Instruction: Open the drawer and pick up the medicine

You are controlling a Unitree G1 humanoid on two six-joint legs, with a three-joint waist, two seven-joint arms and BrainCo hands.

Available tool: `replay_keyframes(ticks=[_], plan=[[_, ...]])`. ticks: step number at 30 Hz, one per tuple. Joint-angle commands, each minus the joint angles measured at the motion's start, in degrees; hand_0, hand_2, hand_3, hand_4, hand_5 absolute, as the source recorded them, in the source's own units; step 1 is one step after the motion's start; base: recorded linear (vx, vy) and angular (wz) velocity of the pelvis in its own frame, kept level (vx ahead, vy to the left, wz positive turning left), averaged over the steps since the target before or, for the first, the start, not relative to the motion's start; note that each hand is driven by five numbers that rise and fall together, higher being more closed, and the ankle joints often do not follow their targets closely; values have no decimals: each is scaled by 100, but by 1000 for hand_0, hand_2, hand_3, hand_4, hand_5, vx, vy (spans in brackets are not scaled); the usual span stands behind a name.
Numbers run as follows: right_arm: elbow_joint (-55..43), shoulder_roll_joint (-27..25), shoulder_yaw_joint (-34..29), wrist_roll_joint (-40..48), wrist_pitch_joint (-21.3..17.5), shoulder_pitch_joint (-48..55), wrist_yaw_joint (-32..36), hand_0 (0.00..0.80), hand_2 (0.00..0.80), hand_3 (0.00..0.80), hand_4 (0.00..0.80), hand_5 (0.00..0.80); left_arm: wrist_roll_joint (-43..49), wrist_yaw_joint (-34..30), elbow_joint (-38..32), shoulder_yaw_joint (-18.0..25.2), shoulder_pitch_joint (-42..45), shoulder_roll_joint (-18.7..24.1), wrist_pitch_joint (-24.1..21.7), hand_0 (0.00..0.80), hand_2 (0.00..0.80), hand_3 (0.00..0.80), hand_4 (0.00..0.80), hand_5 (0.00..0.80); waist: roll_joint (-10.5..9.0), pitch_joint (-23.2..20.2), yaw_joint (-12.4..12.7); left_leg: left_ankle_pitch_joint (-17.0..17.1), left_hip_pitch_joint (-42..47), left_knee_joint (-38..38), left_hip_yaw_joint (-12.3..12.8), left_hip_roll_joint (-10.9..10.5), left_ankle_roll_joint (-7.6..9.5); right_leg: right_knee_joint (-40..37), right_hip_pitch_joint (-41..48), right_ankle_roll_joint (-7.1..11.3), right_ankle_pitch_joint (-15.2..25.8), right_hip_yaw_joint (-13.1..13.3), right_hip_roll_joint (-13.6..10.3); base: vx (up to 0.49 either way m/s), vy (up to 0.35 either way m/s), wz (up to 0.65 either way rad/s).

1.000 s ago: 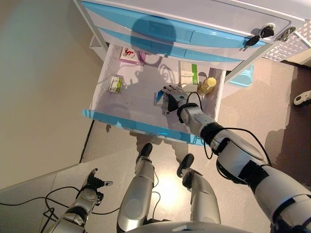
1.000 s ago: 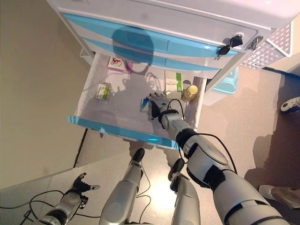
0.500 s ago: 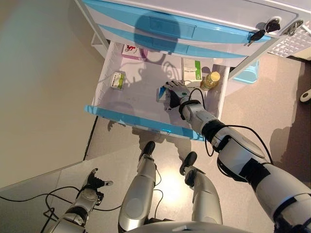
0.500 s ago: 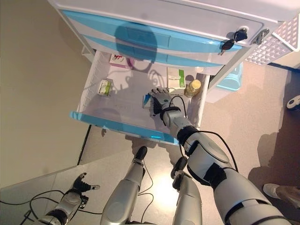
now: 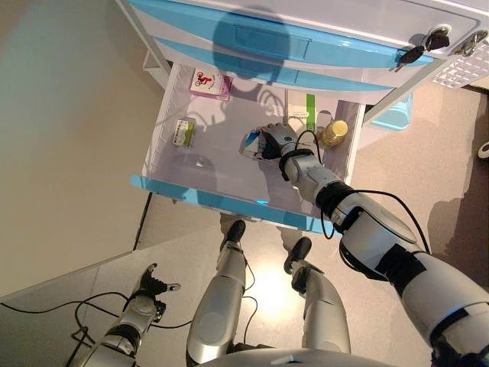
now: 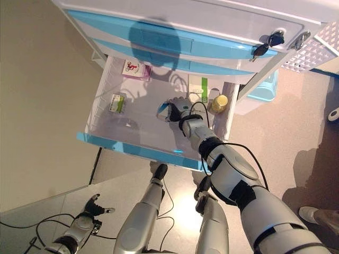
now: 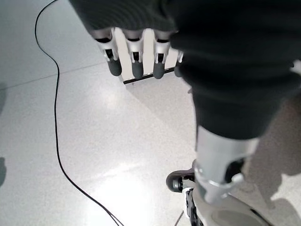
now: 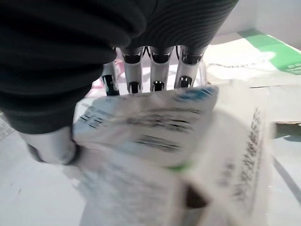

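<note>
1. Right hand [image 5: 269, 142] inside the open drawer [image 5: 229, 200]; fingers [image 8: 155, 70] curled round the blue-and-white medicine box [image 8: 150, 127], thumb pressed on its near side.
2. Medicine box pinned between fingers and thumb, just above the drawer floor.
3. Left hand [image 5: 149, 287] hanging low beside the legs, fingers relaxed and straight, holding nothing.
4. Best now: keep the squeeze even, lift straight up clear of the front wall.
5. Right of the hand: green-striped box [image 5: 304, 113] and yellow bottle [image 5: 334, 132]; avoid brushing either.
6. Boxes on the left well apart from the fingers.
</note>
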Motion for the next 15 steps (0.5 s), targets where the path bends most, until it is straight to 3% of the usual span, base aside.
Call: replay_keyframes(ticks=[1,15], plan=[[330,13,-176,-35,15,-110,34,800,800,800,800,800,-248,109,98,-155,-44,108,-17,0,0,0,0,0,56,140,95,630,-267,-436,233,-476,564,115,236,401,-90,176,21,0,0,0],[213,34,-186,-3,-14,-81,22,800,800,800,800,800,-244,113,77,-157,-9,99,-20,0,0,0,0,0,87,154,51,609,-283,-404,278,-475,566,157,196,397,-89,210,9,0,0,0]])
